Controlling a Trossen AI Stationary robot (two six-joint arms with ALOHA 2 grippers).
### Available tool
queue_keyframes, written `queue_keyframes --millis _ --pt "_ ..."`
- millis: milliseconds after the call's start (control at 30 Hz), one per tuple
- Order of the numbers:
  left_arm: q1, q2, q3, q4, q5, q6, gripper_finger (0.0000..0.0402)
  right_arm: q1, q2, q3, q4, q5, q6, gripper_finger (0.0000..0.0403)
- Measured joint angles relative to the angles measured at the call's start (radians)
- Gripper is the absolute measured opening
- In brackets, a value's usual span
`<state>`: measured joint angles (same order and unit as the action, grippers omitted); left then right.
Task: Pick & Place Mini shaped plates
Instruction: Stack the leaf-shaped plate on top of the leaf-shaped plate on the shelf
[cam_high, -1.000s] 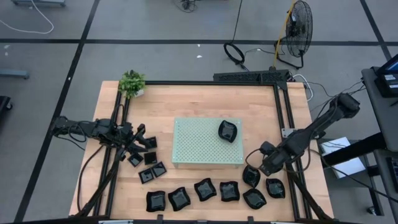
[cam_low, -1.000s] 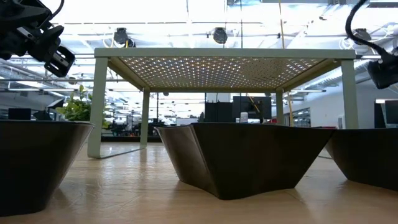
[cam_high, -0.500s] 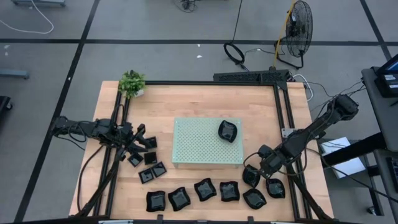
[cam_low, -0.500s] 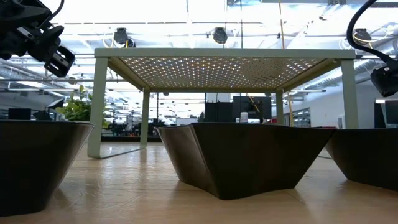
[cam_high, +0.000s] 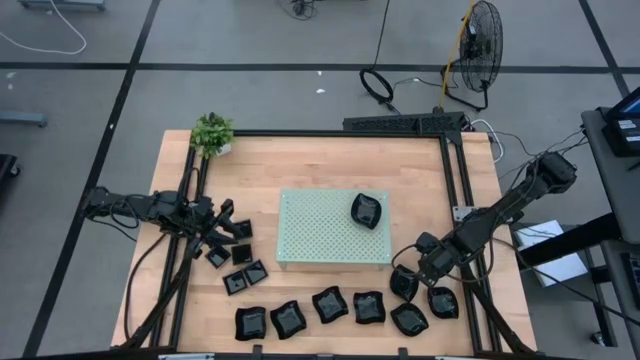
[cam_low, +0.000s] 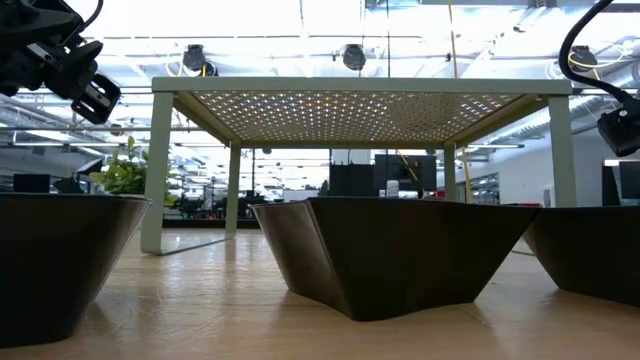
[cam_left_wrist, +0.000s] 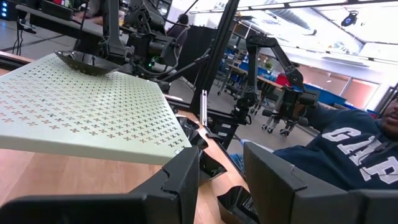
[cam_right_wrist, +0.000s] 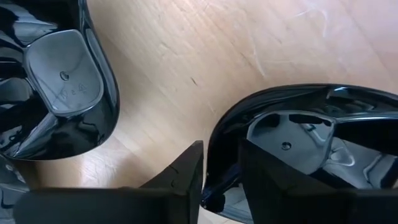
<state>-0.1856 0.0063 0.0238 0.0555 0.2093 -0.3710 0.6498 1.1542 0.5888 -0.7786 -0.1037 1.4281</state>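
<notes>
A: While the right gripper (cam_high: 411, 277) hangs low at about four o'clock from the pale green perforated board (cam_high: 333, 227), what is it doing?

B: Its wrist view shows its two fingers (cam_right_wrist: 184, 173) astride the rim of a glossy black dish (cam_right_wrist: 311, 140), one finger outside the wall and one inside. Whether they actually pinch it, I cannot tell. A second dish (cam_right_wrist: 53, 93) lies just beside, apart from the first.

A: And the other mini shaped plates?

B: A row of them (cam_high: 330, 305) runs along the near edge of the table (cam_high: 300, 160), around six o'clock from the board. Smaller square ones (cam_high: 244, 272) cluster at eight o'clock. One plate (cam_high: 367, 210) sits on the board itself, toward its two o'clock corner.

A: The left gripper (cam_high: 222, 232)?

B: It waits at nine o'clock of the board, above the small squares, fingers (cam_left_wrist: 180, 180) apart and holding nothing.

A: Anything farther back?

B: A small green plant (cam_high: 212, 133) at the table's eleven o'clock corner.
</notes>
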Motion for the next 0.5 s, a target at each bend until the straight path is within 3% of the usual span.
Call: queue_keyframes --millis 333,500 --pt "0.000 0.000 0.000 0.000 0.000 0.000 0.0129 0.000 0.000 0.001 0.001 -0.002 -0.018 0.0007" --pt "0.000 0.000 0.000 0.000 0.000 0.000 0.0129 0.000 0.000 0.001 0.001 0.001 -0.034 0.0005"
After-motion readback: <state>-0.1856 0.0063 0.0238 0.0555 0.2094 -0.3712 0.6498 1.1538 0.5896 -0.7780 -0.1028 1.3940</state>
